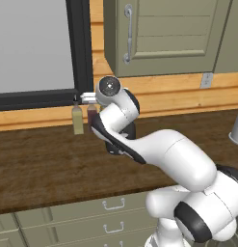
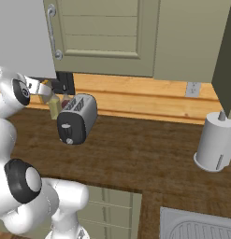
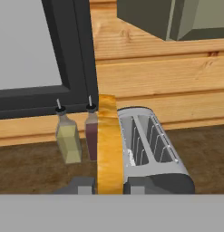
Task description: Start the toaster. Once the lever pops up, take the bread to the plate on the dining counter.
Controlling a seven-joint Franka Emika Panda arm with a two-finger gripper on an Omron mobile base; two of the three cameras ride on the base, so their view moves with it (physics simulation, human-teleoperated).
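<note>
White jointed arm rises from 5 o'clock and reaches toward centre over the dark wood-grain worktop, its wrist hiding whatever sits beyond. Pale yellow-green bottle and dark red bottle stand at 8 o'clock of the wrist, against the light wood wall. Grey-green drawers at 6 o'clock, grey-green cabinet door at 1 o'clock.

Both base views look down over the worktop; hand view hovers close above the toaster.

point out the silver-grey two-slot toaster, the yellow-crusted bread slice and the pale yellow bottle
silver-grey two-slot toaster (image 2: pixel 77 119), right base view, on its rounded side
yellow-crusted bread slice (image 3: pixel 107 145), hand view, on its crust edge
pale yellow bottle (image 3: pixel 69 141), hand view, on its body
</note>
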